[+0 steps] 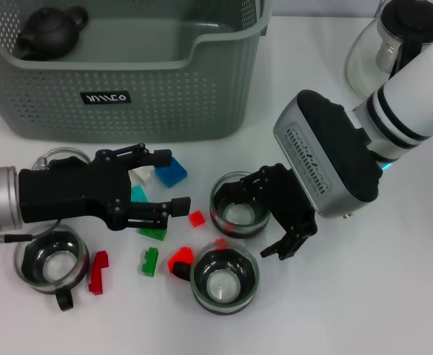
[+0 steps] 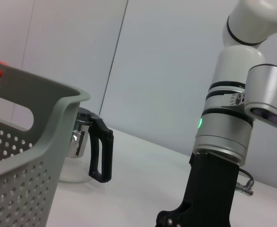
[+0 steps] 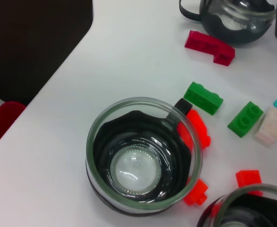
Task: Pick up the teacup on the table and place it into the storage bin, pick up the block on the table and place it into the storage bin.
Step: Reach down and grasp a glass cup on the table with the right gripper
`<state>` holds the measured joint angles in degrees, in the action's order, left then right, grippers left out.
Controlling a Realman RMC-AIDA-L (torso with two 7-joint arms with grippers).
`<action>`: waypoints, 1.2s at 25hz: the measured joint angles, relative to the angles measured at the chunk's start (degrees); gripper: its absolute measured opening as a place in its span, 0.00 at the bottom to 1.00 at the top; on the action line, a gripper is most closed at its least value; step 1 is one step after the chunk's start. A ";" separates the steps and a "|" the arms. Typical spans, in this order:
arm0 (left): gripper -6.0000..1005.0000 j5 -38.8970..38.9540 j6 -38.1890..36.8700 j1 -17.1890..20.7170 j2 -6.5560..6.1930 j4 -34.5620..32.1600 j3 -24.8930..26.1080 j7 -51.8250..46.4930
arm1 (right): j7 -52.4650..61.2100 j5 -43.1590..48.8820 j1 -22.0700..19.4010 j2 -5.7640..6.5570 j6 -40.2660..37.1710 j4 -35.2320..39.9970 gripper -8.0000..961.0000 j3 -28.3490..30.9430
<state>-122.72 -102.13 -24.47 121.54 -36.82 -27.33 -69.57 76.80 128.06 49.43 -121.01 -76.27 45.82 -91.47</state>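
Observation:
Three glass teacups with dark bases stand on the white table: one in the middle (image 1: 238, 208), one in front of it (image 1: 225, 281) and one at the front left (image 1: 51, 259). Small blocks lie among them: blue (image 1: 172, 171), white (image 1: 143, 176), teal (image 1: 138, 194), green (image 1: 153, 232) and red (image 1: 196, 218). My left gripper (image 1: 176, 181) is open and empty, well above the blue, white and teal blocks. My right gripper (image 1: 264, 222) is open at the middle cup's right side. The grey-green storage bin (image 1: 127, 81) stands behind. The right wrist view looks down on the front cup (image 3: 143, 161).
A black teapot (image 1: 51, 31) lies in the bin. A glass kettle (image 1: 394, 44) stands at the back right and shows in the left wrist view (image 2: 93, 153). More red (image 1: 98, 272) and green (image 1: 149, 260) blocks lie at the front.

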 joint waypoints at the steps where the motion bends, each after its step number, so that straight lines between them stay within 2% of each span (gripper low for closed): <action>1: 0.92 0.00 0.00 0.03 0.02 0.00 0.00 0.01 | 0.17 -0.03 0.31 0.00 0.13 -0.07 0.98 -0.26; 23: 0.91 0.11 0.22 0.48 0.21 0.00 0.09 0.05 | 2.87 0.00 1.10 -0.01 4.45 -0.13 0.98 -6.76; 29: 0.91 0.11 0.44 0.48 0.06 0.00 0.16 0.05 | 9.50 0.21 2.63 0.01 5.59 0.25 0.89 -9.75; 30: 0.91 0.11 0.46 0.48 0.04 0.00 0.17 0.05 | 9.50 0.21 2.63 0.01 5.59 0.25 0.79 -9.75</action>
<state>-122.61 -101.67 -23.99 121.59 -36.83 -27.16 -69.52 86.31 128.27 52.06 -121.00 -70.68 46.06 -101.23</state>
